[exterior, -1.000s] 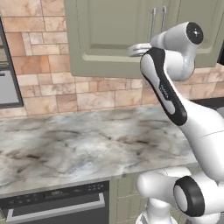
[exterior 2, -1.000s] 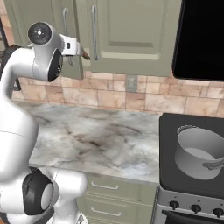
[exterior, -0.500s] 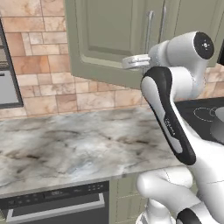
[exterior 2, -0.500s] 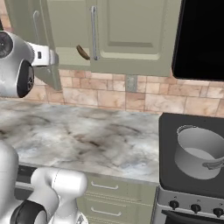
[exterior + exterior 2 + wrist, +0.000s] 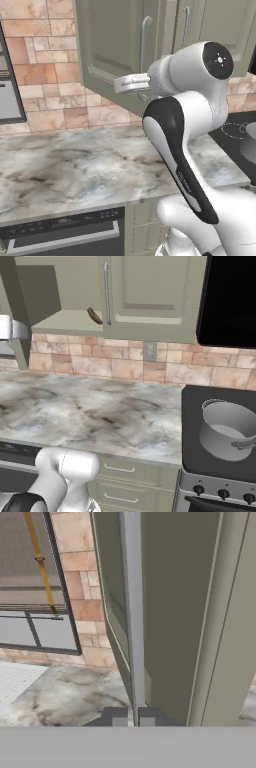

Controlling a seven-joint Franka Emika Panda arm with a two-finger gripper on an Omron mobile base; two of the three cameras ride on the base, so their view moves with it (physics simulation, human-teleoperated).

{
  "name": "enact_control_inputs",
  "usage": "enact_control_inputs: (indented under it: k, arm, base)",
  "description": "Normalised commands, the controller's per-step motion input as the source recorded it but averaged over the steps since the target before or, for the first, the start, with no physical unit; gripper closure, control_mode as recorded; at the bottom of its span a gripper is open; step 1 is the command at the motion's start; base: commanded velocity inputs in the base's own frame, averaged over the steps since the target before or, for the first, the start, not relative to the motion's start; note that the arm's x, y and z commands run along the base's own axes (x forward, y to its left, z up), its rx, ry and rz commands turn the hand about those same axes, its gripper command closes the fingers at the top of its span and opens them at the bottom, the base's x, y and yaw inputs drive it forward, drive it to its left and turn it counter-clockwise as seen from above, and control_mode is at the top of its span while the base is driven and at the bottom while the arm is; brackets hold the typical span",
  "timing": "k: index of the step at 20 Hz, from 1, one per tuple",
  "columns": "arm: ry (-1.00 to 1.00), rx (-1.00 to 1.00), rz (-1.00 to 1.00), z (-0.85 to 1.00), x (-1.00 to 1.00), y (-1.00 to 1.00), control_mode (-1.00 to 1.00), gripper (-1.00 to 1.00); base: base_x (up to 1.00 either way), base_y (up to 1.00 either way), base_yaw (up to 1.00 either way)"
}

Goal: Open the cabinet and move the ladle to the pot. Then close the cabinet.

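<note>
A: What is different from a second ago?

B: The left door point(image 5: 117, 47) of the cabinet point(image 5: 150, 291) has swung well out from the front. A second ago it was barely ajar; now the right base view looks straight onto the shelf point(image 5: 70, 321) behind it.

A: And the claw?

B: The gripper point(image 5: 134, 716) has its two tips drawn close together on the door's silver bar handle point(image 5: 132, 612), which runs up between them in the hand view. So it is clamped on the handle, not free.

A: Where is the ladle?

B: The ladle point(image 5: 94, 315) lies on that shelf, at its right end near the front edge, just beside the edge of the right door point(image 5: 155, 288), which is shut. Just its dark curved handle shows; the bowl is hidden.

A: The pot?

B: The pot point(image 5: 227, 428) stands on the stove point(image 5: 192, 456) at the right end of the counter point(image 5: 90, 416), well apart from the cabinet, nothing in it as far as I can see.

A: So what does it mean for the task?

B: I judge the opening step nearly done. The next move probably calls for letting go of the handle and reaching in for the ladle. Closing the cabinet comes last.
</note>
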Motion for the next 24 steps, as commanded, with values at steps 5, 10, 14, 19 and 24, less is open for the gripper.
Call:
enact_control_inputs:
  k: [5,10,14,19,24]
  arm:
    - [0.08,0.0,0.0,0.0,-0.08,0.42,-1.0,1.0]
    - [0.03,0.0,0.0,0.0,-0.22,0.0,-1.0,-1.0]
    - [0.01,0.0,0.0,0.0,-0.52,-0.21,-1.0,-1.0]
    - [0.0,0.0,-0.01,0.01,-0.88,-0.68,-1.0,-1.0]
    - [0.0,0.0,-0.04,0.11,-0.84,-0.99,-1.0,-1.0]
  base:
    - [0.0,0.0,0.0]
    - [0.0,0.0,0.0]
    - [0.0,0.0,0.0]
    - [0.0,0.0,0.0]
    - [0.0,0.0,0.0]
